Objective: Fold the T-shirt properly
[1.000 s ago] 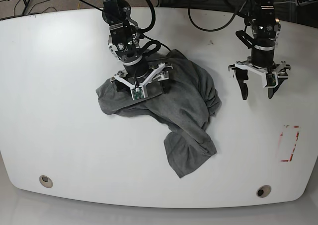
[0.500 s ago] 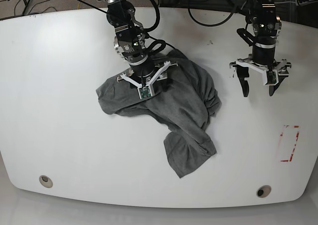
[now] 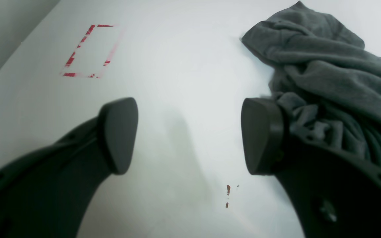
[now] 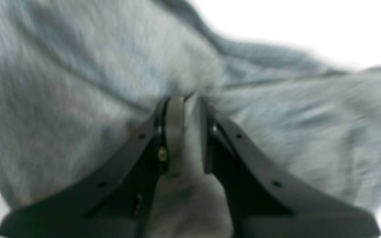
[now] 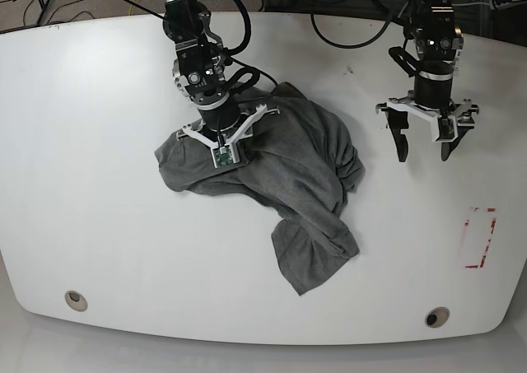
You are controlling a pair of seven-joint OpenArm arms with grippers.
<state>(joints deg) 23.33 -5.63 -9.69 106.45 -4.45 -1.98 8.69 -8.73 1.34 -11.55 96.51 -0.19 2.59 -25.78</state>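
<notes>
Presently, right gripper [image 4: 185, 132]: clamped on a T-shirt [image 5: 288, 175] pinch.
Left gripper [image 3: 190, 135]: apart, empty.
Risk: thin pinch slipping when lifted.

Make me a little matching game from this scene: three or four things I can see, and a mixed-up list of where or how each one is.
Things:
1. T-shirt
2. right gripper
3. left gripper
4. red outline

States:
A. open above bare table
B. crumpled in a heap
C. marked near the table's edge
D. pinching grey cloth

Pairs: 1-B, 2-D, 3-A, 4-C
</notes>
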